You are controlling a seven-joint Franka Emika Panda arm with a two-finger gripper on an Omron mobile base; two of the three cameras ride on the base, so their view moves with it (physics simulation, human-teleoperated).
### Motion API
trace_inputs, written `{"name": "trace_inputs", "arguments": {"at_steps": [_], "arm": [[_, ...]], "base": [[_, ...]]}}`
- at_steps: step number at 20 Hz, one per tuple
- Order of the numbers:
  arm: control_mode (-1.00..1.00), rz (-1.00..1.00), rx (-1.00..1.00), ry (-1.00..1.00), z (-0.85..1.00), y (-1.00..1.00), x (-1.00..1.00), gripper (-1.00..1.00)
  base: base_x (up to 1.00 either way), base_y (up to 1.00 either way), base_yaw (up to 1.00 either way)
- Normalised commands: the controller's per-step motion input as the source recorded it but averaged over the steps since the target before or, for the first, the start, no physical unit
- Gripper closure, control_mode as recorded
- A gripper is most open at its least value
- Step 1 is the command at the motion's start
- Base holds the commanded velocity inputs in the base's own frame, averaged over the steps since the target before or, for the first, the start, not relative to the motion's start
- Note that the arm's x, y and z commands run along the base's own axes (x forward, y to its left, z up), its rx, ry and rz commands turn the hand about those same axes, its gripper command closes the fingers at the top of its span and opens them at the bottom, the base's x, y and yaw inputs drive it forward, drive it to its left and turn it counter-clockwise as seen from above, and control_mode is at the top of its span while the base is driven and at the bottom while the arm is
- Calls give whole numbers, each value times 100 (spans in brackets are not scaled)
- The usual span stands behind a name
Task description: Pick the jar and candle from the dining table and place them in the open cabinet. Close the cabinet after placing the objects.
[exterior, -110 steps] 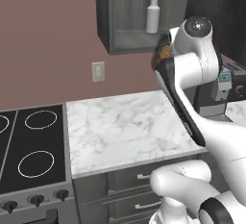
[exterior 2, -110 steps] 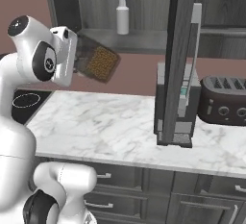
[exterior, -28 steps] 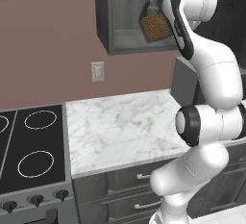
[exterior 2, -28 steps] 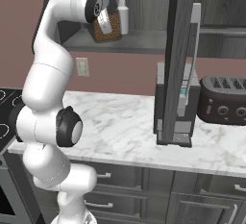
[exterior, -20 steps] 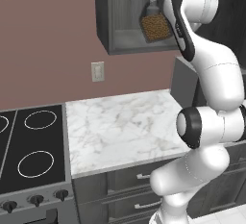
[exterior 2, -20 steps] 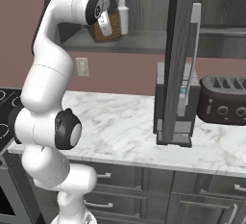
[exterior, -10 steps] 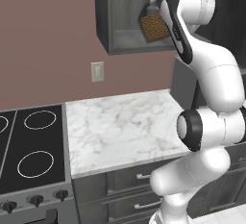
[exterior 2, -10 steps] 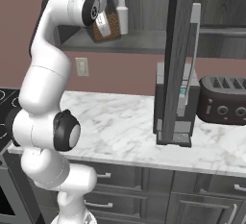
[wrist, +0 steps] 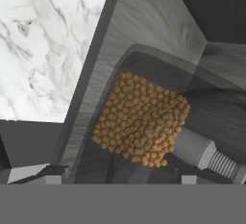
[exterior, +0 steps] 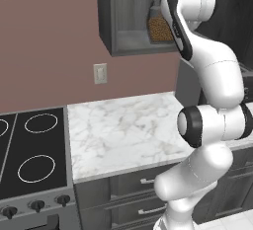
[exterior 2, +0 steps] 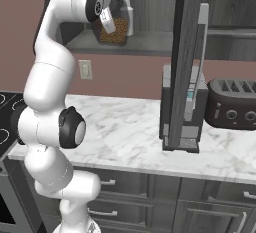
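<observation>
The jar (exterior 2: 116, 31), clear glass with tan-brown grains, stands on the shelf of the open wall cabinet (exterior: 128, 41), near its middle. It also shows from above in the hand view (wrist: 141, 119). My gripper (exterior 2: 109, 26) is reaching into the cabinet just over the jar. In the hand view the gripper (wrist: 117, 175) is open, its tips spread wide on either side of the jar (exterior: 159, 28). The cabinet door (exterior 2: 185, 62) hangs open, edge-on to the right. The candle and the dining table are out of view.
A white spray bottle (exterior 2: 128, 7) stands in the cabinet right behind the jar. Below lie a marble counter (exterior: 123, 135) over dark drawers and a black stove (exterior: 29, 160) at its left. A dark toaster (exterior 2: 232, 109) and a grey appliance (exterior 2: 182, 122) sit on the counter.
The jaws, shut on the jar half a second ago, have spread apart, and the jar now rests on the shelf. The arm has hardly moved.
</observation>
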Motion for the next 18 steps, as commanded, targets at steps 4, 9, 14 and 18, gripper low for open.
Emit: {"name": "trace_inputs", "arguments": {"at_steps": [4,9,14,18], "arm": [[-100,0,1,0,0,0,26,-100],[-100,0,1,0,0,0,14,-100],[-100,0,1,0,0,0,10,-100],[-100,0,0,0,0,0,18,-100]], "base": [[0,0,0],[0,0,0],[0,0,0],[0,0,0]]}}
